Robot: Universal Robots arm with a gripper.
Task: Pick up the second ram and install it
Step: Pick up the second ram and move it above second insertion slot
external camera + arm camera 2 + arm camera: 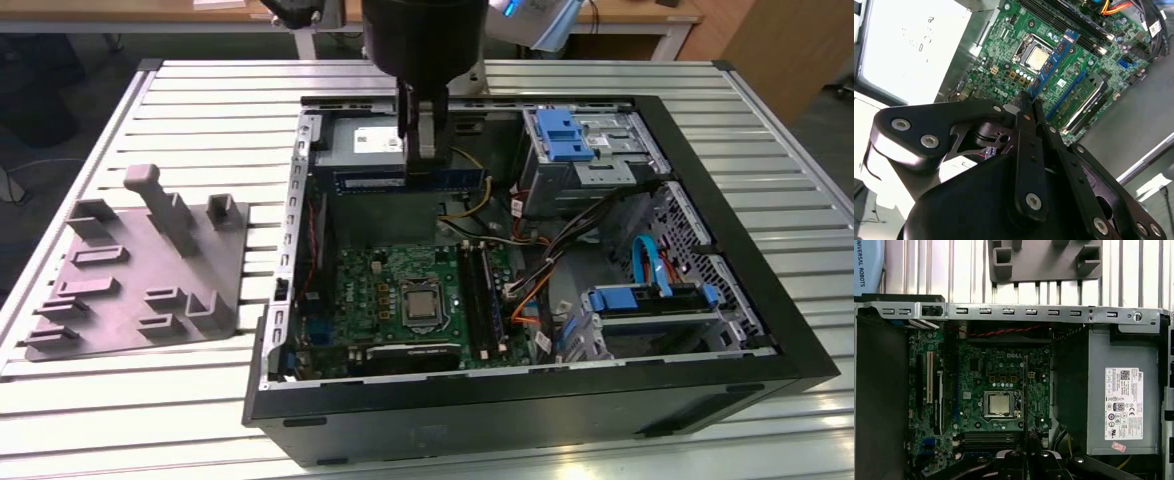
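**Claw has the ram; seating not yet done**

Claw (1030,100) links loom large in the second wrist view. Its two fingers (1026,130) are pinched together on the ram (1056,57), so the blue stick juts out past the tips over the board (1004,45). In the exterior view the claw (424,150) hangs from the arm over the open case (787,330). The ram (400,181) is held level in the air there, touching nothing but the fingers. In the first wrist view the ram (1025,390) shows edge-on as a thin line over the board (979,370), just beside the processor socket (999,404).

As I judge it, the pick-up is done. The stick is off the grey tray (134,290), which sits on the worktop (200,100) at the exterior view's left, well apart from the claw. The install is what remains. The ram is well above the long black slots (481,290) and lies crosswise to them, lined up with none. Whether one slot already carries a stick I cannot tell.
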